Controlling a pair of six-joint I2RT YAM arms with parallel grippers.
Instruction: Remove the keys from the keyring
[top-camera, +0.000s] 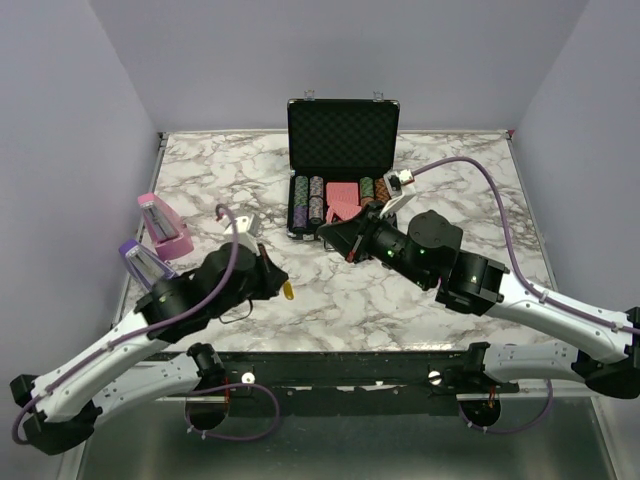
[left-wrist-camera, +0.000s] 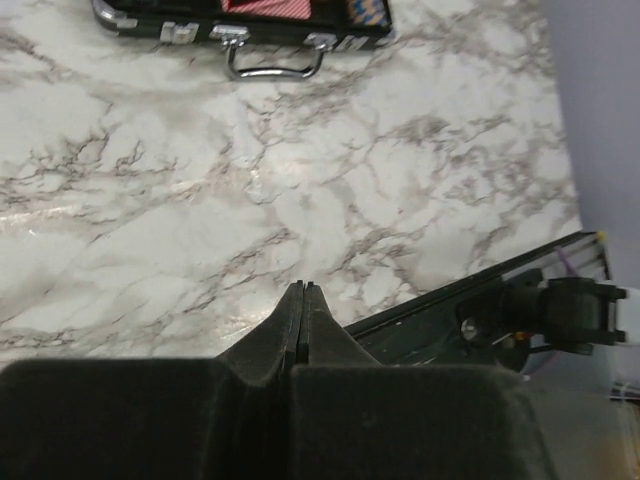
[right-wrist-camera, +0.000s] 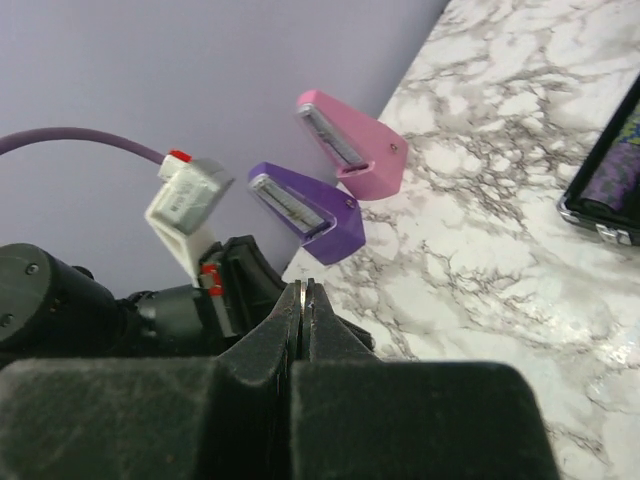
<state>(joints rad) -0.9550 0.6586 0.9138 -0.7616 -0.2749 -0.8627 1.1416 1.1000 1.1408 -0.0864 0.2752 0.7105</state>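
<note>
The yellow-orange keyring (top-camera: 287, 291) pokes out at the tip of my left gripper (top-camera: 279, 283), high over the marble near the table's front. In the left wrist view that gripper (left-wrist-camera: 303, 286) has its jaws pressed together, and the keyring is hidden below the fingers. My right gripper (top-camera: 323, 231) hovers in front of the black case and points left. In the right wrist view it (right-wrist-camera: 305, 287) is shut on a thin silver key (right-wrist-camera: 302, 292), seen edge-on between the tips. No other keys show.
The open black chip case (top-camera: 343, 130) holds chips and cards at the back centre; its silver handle (left-wrist-camera: 272, 62) shows in the left wrist view. A pink block (top-camera: 163, 222) and a purple block (top-camera: 143, 262) stand at the left edge, and both the pink (right-wrist-camera: 355, 145) and the purple (right-wrist-camera: 310, 210) show in the right wrist view.
</note>
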